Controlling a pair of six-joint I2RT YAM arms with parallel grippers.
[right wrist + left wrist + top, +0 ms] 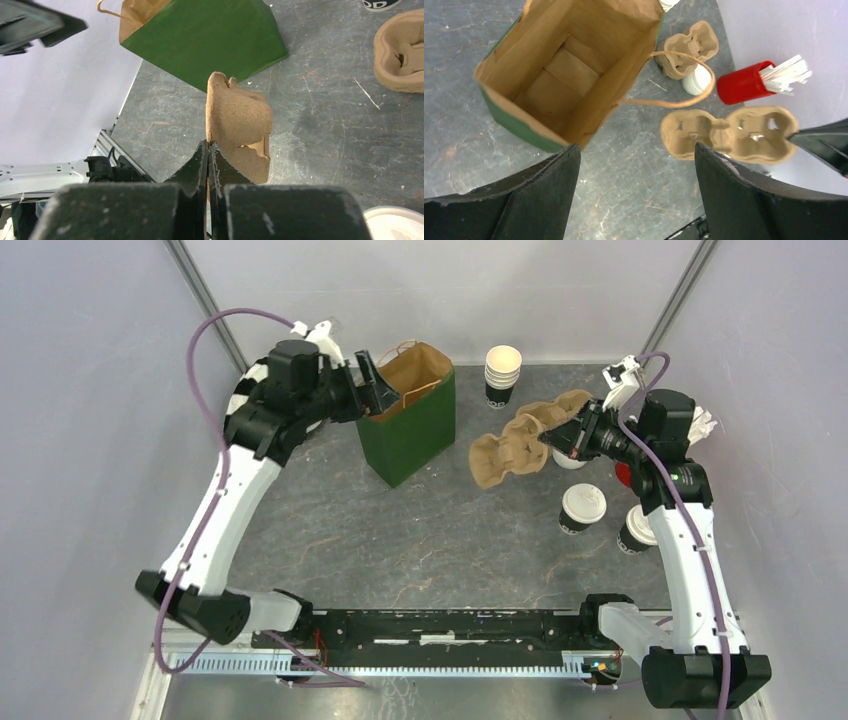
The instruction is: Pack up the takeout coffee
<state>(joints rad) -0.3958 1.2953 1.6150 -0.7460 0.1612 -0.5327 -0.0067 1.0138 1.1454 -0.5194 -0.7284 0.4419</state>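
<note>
Two takeout coffee cups, dark with white lids, stand on the table at the right (pixel 582 505) (pixel 637 528). Neither gripper touches them. My right gripper (pixel 560 440) (pixel 208 145) is shut on the edge of a brown pulp cup carrier (pixel 508 452) (pixel 240 122) (pixel 729 132) and holds it tilted above the table, right of the green paper bag (pixel 412 425) (pixel 210 40). The bag (pixel 569 65) stands open with nothing inside. My left gripper (pixel 382 388) (pixel 636 150) is open and empty, hovering by the bag's left rim.
A second pulp carrier (pixel 555 410) (pixel 689 47) (pixel 400 55) lies behind the held one. A stack of lidless cups (pixel 502 375) stands at the back. A red cup of white stirrers (pixel 746 82) and a loose white lid (pixel 698 82) sit near the right arm.
</note>
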